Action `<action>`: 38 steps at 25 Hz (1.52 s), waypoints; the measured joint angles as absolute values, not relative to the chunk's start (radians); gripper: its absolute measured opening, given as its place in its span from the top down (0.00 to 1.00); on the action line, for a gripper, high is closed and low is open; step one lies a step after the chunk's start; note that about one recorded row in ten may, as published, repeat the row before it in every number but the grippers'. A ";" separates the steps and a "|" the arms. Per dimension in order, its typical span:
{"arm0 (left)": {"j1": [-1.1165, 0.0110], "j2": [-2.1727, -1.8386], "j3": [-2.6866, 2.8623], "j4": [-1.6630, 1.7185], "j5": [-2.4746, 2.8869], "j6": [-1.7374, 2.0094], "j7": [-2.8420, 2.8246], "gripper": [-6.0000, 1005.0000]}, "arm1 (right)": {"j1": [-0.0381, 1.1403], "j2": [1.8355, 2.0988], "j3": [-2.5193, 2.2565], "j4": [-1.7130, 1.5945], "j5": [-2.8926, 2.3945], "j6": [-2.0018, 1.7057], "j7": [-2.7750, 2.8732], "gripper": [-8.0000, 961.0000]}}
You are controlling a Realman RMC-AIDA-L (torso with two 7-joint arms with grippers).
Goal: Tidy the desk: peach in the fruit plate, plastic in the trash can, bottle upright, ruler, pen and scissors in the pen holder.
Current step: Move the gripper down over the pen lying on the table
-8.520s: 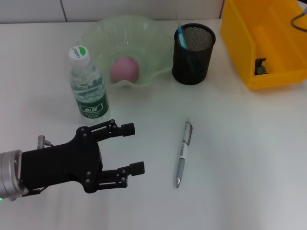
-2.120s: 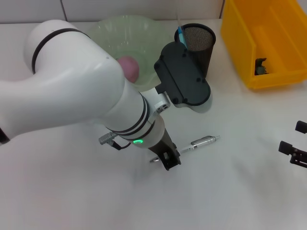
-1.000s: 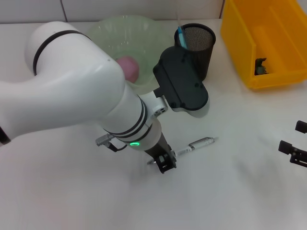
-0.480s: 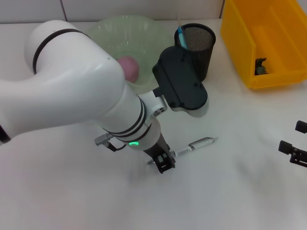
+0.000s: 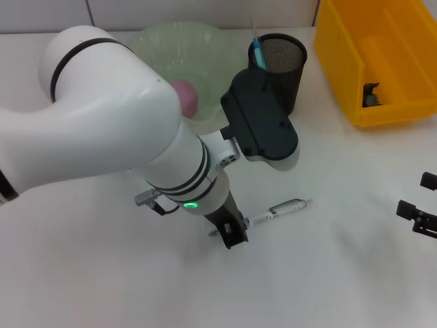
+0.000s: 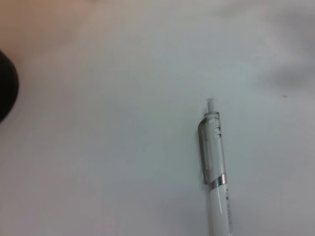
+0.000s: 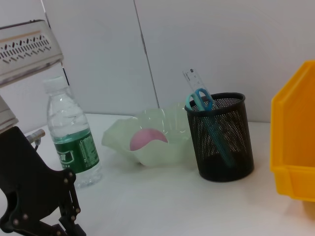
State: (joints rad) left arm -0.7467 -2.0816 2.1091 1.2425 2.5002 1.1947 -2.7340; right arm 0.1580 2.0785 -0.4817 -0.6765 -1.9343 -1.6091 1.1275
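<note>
Yellow plastic trash bin [image 5: 382,61] far right on desk; pale green wavy fruit plate [image 5: 157,41] holds pink peach [image 5: 186,96]. Black mesh pen holder [image 5: 276,65] has scissors and ruler. My left gripper [image 5: 231,232] clenched on silver-white pen's [image 5: 283,208] tip end, on desk. Right gripper [image 5: 418,212] parked right edge, released.

No text can be read. The bottle [image 7: 73,132] carries a green label with white marks too blurred to make out, the ruler [image 7: 193,79] in the pen holder [image 7: 220,136] shows faint graduation ticks without legible numbers, and the pen [image 6: 215,172] barrel bears no readable print.
</note>
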 joint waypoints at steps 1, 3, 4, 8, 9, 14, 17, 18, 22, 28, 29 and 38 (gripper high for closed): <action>-0.747 -2.082 2.108 1.242 2.500 1.196 -2.734 0.89 | 0.158 2.079 -0.482 -0.676 -1.934 -1.609 1.130 0.14; -0.747 -2.082 2.109 1.244 2.499 1.201 -2.730 0.89 | 0.158 2.078 -0.482 -0.677 -1.934 -1.609 1.134 0.14; -0.747 -2.082 2.112 1.246 2.500 1.203 -2.729 0.89 | 0.158 2.078 -0.482 -0.677 -1.934 -1.609 1.134 0.14; -0.747 -2.082 2.109 1.253 2.499 1.209 -2.731 0.89 | 0.158 2.079 -0.482 -0.678 -1.936 -1.609 1.135 0.14; -0.747 -2.082 2.109 1.253 2.499 1.209 -2.731 0.89 | 0.158 2.079 -0.482 -0.678 -1.936 -1.609 1.135 0.14; -0.747 -2.082 2.105 1.261 2.501 1.215 -2.732 0.89 | 0.158 2.079 -0.482 -0.676 -1.936 -1.609 1.135 0.14; -0.747 -2.082 2.105 1.264 2.503 1.216 -2.733 0.89 | 0.158 2.078 -0.482 -0.677 -1.937 -1.609 1.135 0.14; -0.747 -2.082 2.105 1.264 2.504 1.215 -2.733 0.89 | 0.159 2.079 -0.482 -0.676 -1.937 -1.609 1.135 0.14; -0.745 -2.082 2.105 1.272 2.504 1.217 -2.730 0.89 | 0.159 2.079 -0.482 -0.676 -1.937 -1.609 1.135 0.14; -0.745 -2.082 2.106 1.276 2.506 1.232 -2.727 0.89 | 0.159 2.079 -0.482 -0.676 -1.937 -1.609 1.135 0.14; -0.745 -2.082 2.106 1.276 2.506 1.232 -2.727 0.87 | 0.159 2.079 -0.482 -0.676 -1.937 -1.609 1.135 0.14; -0.749 -2.082 2.109 1.279 2.509 1.257 -2.716 0.76 | 0.160 2.079 -0.482 -0.676 -1.938 -1.609 1.135 0.14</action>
